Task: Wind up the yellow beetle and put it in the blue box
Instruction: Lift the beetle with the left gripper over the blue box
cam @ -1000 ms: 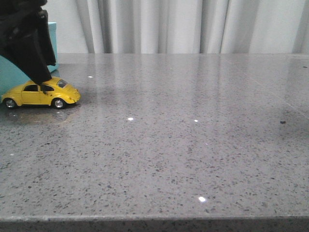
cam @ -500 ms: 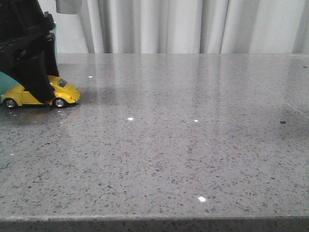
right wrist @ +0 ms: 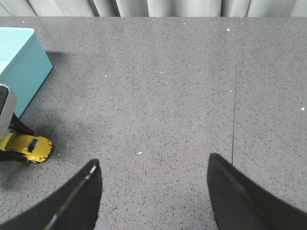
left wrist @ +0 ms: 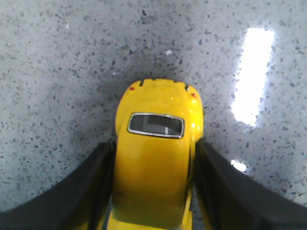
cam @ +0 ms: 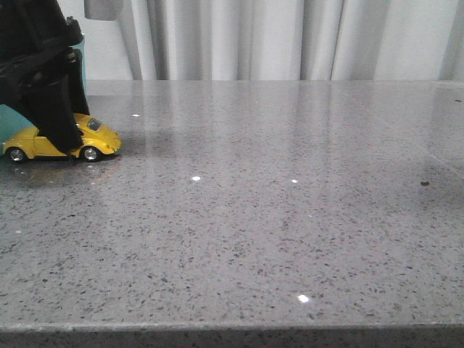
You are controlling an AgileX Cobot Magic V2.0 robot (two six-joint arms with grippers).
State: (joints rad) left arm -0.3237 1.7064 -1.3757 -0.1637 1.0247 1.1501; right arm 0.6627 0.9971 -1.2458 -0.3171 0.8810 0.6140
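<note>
We see yellow beetle (cam: 61, 142) partly hidden in front view: left gripper (cam: 69, 145) covers cabin, only nose and tail visible. Blue box (cam: 11, 119) mostly masked behind arm, cut off at frame edge. Left fingers (left wrist: 91, 182) straddle beetle, pressed against both flanks, gripping it; wheels on counter (cam: 275, 210) near left edge, just before box. Right gripper (right wrist: 153, 191) hangs wide open over bare counter, holding nothing.
</note>
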